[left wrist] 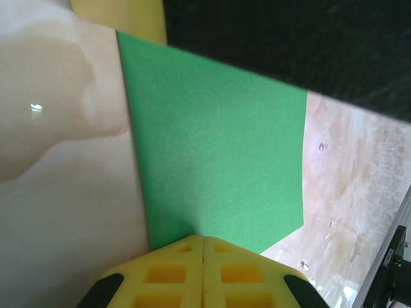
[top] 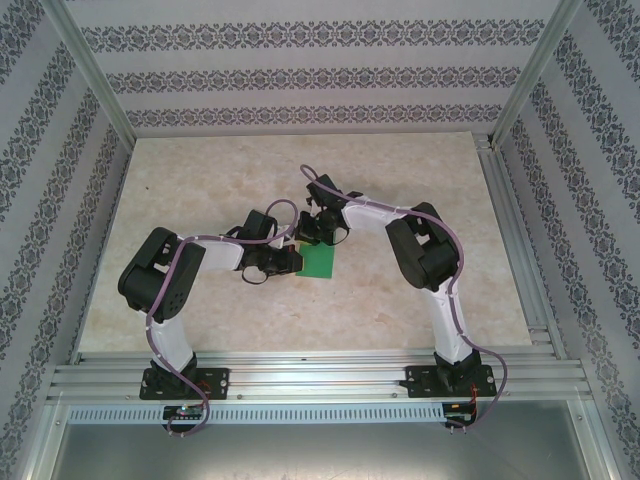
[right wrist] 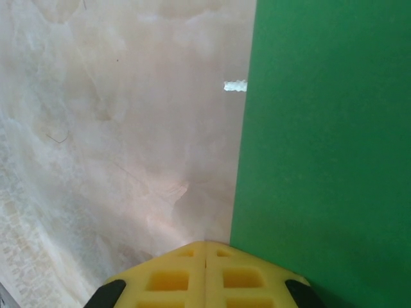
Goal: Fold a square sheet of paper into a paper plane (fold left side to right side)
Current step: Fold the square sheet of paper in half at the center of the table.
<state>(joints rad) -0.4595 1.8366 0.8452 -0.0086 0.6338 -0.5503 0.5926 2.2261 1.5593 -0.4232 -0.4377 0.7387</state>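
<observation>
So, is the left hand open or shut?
Shut: the yellow fingers of the left hand meet with no gap at the edge of the green paper. Whether they pinch it, cannot tell.

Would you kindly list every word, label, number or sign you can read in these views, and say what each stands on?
None can be read.
The green sheet of paper is blank.
The walls carry only an ornamental pattern.
A small mark on the black rail is too blurred to read.
</observation>
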